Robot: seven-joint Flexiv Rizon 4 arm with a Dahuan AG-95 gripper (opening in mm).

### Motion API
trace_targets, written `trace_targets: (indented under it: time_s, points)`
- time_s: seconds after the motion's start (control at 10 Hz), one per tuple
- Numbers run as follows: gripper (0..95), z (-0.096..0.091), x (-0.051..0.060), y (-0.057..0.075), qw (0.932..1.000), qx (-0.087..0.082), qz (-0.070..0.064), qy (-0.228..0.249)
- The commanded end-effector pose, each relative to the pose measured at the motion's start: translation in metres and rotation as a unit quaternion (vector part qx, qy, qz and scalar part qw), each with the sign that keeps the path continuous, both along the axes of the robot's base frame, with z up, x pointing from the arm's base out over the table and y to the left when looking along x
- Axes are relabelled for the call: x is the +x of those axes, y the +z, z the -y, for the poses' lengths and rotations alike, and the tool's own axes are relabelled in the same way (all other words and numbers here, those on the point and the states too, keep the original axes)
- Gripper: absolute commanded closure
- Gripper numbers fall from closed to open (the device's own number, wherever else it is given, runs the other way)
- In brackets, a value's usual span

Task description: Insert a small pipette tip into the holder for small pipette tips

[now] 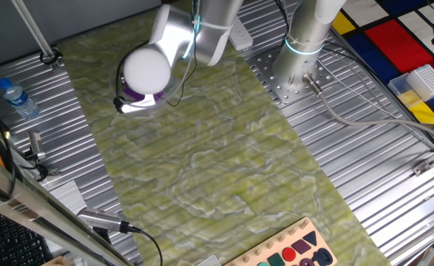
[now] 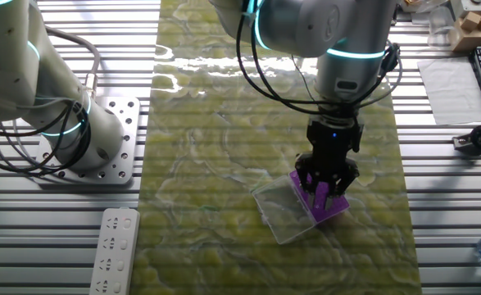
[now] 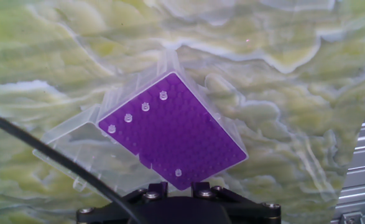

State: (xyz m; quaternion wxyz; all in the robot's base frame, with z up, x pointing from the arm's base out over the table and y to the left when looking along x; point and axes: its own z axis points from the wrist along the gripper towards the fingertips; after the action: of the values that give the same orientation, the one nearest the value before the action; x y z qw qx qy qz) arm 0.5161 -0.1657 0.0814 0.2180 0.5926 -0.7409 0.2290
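Purple plastic fills the middle of the hand view: the holder for small pipette tips (image 3: 173, 138) lies straight ahead of the claw (image 2: 325, 190), its fine grid of holes facing up so a tip can go in from above. Four pale tips (image 3: 137, 111) already stand in a row along its far edge, and a fifth tip (image 3: 178, 172) sits in a hole at the near edge, closest to the claw; I judge this one to be already seated as well. The clear cover piece (image 2: 283, 209) is swung open flat on the green-marbled tabletop (image 2: 224, 147) beside the box, leaving the grid free.

From the other fixed view the claw hangs tilted over the holder, fingers pointing down at it, which does not suit a straight push into a hole. The fingers hold no tip, but whether they grip the holder itself or stand apart I cannot tell: their ends are dark against the purple, and the hand view shows only the claw's base.
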Motion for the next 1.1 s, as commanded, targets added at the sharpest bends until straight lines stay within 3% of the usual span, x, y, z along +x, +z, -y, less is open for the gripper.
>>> trace_targets:
  time_s: [0.1,0.2,0.3,0.4,0.5,0.6,0.7,0.8,0.9,1.0,1.1]
  points:
    - [95.0,-0.005,-0.003,0.013,0.9809,0.092,0.091,-0.145]
    - [95.0,-0.010,-0.001,0.019,0.9583,0.131,0.123,-0.222]
    - [95.0,-0.011,0.000,0.020,0.9461,0.149,0.135,-0.254]
    - [95.0,-0.019,0.005,0.027,0.8707,0.223,0.171,-0.404]
    - [95.0,-0.022,0.007,0.029,0.8474,0.238,0.178,-0.440]
    - [95.0,-0.032,0.013,0.035,0.7952,0.261,0.181,-0.516]
    - [95.0,-0.043,0.019,0.042,0.7472,0.270,0.185,-0.578]
    - [95.0,-0.049,0.022,0.046,0.7419,0.277,0.182,-0.583]
    - [95.0,-0.043,0.020,0.045,0.7692,0.278,0.179,-0.547]
    - [95.0,-0.022,0.018,0.043,0.7902,0.282,0.181,-0.513]
    - [95.0,-0.009,0.017,0.046,0.7814,0.288,0.179,-0.524]
